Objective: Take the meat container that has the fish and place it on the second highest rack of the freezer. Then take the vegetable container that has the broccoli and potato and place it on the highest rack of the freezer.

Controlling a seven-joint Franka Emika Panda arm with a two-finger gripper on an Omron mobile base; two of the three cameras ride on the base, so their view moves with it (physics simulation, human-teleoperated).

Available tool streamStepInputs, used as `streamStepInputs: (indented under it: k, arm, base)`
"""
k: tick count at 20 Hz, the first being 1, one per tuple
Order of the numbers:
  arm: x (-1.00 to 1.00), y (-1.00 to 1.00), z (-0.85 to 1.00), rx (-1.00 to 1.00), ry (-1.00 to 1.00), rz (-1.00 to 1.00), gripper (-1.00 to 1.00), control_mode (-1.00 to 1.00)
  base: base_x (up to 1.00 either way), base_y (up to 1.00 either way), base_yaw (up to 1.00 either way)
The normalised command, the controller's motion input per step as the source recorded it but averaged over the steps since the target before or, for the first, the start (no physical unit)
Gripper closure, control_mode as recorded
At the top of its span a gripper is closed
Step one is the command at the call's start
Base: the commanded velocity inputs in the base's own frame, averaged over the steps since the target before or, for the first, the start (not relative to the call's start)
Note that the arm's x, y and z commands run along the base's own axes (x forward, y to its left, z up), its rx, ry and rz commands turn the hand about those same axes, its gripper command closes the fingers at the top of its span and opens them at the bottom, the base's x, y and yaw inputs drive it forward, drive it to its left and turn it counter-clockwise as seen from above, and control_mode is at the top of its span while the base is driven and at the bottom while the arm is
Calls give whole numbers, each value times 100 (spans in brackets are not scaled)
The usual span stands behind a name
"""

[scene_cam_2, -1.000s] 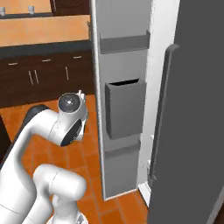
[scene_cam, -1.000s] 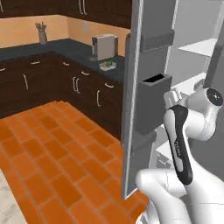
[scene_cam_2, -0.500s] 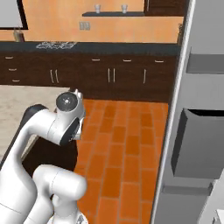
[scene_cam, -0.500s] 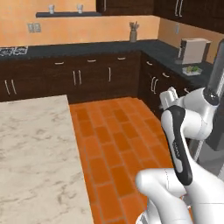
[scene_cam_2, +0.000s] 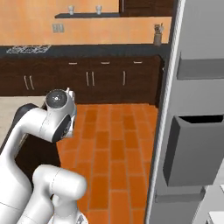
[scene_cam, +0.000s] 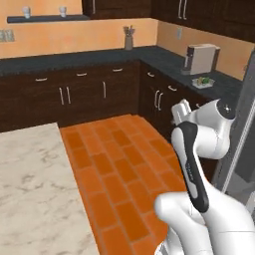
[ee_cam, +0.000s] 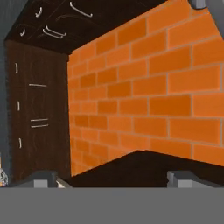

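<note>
The meat container is out of view; the vegetable container is on the right-hand counter, by the white appliance. The freezer's open grey door (scene_cam_2: 192, 131), with a dark bin on its inner side, stands at the right edge; a strip of that door (scene_cam: 245, 119) shows beside my arm. My gripper (ee_cam: 113, 179) is open and empty, its two fingertips (ee_cam: 43, 179) wide apart. It looks down at the orange brick floor (ee_cam: 166, 87) and dark cabinet fronts (ee_cam: 35, 109). The arm is folded close to the base, the hand (scene_cam: 180, 110) raised in front of it.
A marble island counter (scene_cam: 30, 189) lies to the left. Dark cabinets with a dark countertop (scene_cam: 99, 57) run along the back and right walls, carrying a white appliance (scene_cam: 200, 58) and the vegetable container. Orange brick floor (scene_cam: 119, 159) lies between.
The whole picture has swung: the base has turned, so the freezer has slid to the right edge and the kitchen's back wall and island have come into view. The arm has swung slightly to the left.
</note>
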Motion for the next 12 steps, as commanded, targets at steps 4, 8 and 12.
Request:
streamStepInputs:
  k: [4,8,12]
  arm:
    - [0,0,0,0,0,0,-100,100]
    - [0,0,0,0,0,0,-100,100]
    - [0,0,0,0,0,0,-100,100]
  base:
    - [100,15,-48]
    - [100,44,-36]
    - [100,57,-27]
